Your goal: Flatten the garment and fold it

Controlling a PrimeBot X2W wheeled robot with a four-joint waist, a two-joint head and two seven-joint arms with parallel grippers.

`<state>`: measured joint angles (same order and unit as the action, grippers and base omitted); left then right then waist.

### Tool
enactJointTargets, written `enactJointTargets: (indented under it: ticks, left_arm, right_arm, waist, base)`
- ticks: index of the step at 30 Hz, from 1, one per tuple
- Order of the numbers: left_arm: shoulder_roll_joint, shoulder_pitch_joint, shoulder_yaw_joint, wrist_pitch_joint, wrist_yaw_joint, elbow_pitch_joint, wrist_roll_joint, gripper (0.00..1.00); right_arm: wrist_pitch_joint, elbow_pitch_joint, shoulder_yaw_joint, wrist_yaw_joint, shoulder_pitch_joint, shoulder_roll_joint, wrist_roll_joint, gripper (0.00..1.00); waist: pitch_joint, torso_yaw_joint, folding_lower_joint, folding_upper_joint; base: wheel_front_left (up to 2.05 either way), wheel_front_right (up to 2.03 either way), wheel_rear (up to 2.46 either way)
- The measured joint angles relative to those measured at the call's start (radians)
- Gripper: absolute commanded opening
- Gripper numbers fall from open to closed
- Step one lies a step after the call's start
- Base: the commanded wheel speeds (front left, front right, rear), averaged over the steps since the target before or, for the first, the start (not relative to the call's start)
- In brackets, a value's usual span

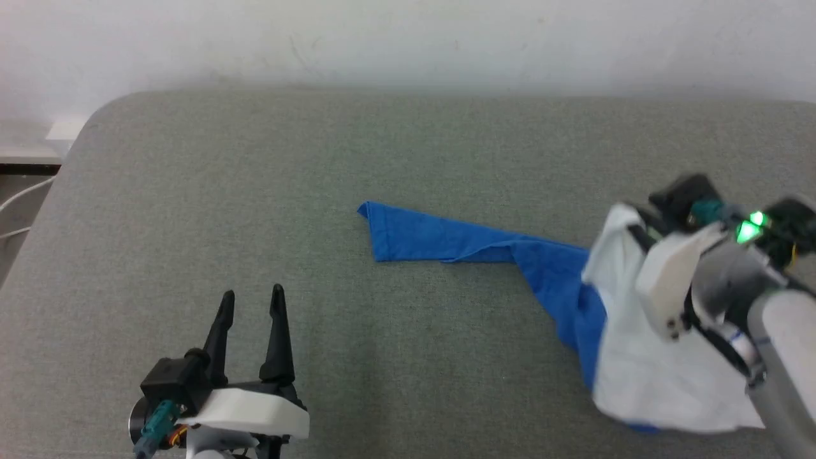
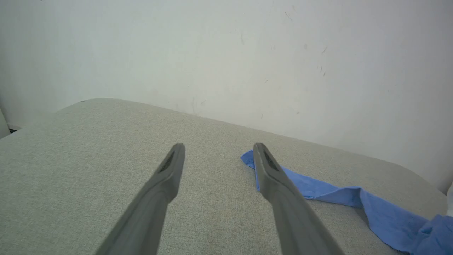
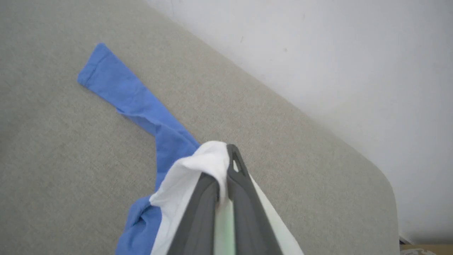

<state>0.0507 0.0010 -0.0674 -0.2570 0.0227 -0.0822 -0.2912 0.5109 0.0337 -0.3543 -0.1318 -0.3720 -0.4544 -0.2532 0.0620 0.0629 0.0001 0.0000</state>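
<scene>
The garment point(image 1: 644, 376) is bunched at the right of the grey table point(image 1: 319, 159), white body lifted, one blue sleeve point(image 1: 446, 239) trailing flat toward the middle. My right gripper point(image 3: 223, 156) is shut on a fold of the white cloth point(image 3: 198, 166), which drapes over its fingers; in the head view that gripper point(image 1: 628, 220) holds the cloth above the table. The blue sleeve point(image 3: 124, 92) lies stretched out beyond it. At the lower left my left gripper point(image 1: 252, 299) stands open and holds nothing, well clear of the shirt. Between its fingers point(image 2: 170, 173) is bare table, with the sleeve end point(image 2: 318, 187) to their right.
A pale wall point(image 1: 408, 38) runs behind the table's far edge. The table's rounded far-left corner point(image 1: 102, 108) drops off to a floor with a white cable point(image 1: 19, 204). The blue sleeve lies between my two grippers.
</scene>
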Motion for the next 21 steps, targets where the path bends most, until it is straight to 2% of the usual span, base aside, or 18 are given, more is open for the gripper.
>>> enactJointTargets:
  ticks: [4, 8, 15, 21]
  left_arm:
    - [0.0, -0.008, -0.003, 0.0, 0.001, 0.007, 0.0, 1.0]
    - [0.0, -0.02, -0.008, 0.0, 0.001, 0.008, -0.001, 1.0]
    - [0.0, -0.028, -0.014, 0.0, 0.001, 0.009, -0.007, 1.0]
    - [0.0, -0.029, -0.009, 0.0, 0.005, 0.005, -0.006, 1.0]
  right_arm:
    - [-0.126, 0.03, 0.073, 0.0, -0.105, 0.054, 0.019, 0.0]
    - [-0.175, 0.117, 0.259, -0.001, -0.13, 0.084, 0.036, 0.0]
    - [-0.208, 0.266, 0.66, -0.001, 0.028, 0.113, 0.066, 0.0]
    - [-0.228, 0.381, 0.918, -0.001, 0.146, 0.158, 0.099, 0.0]
  waist:
    - [0.015, -0.007, 0.0, 0.0]
    - [0.032, -0.015, 0.0, 0.0]
    - [0.055, -0.035, -0.0001, 0.0]
    - [0.061, -0.06, -0.0002, 0.0]
  base:
    - [0.0, 0.0, 0.0]
    - [0.0, 0.0, 0.0]
    - [0.0, 0.0, 0.0]
    - [0.0, 0.0, 0.0]
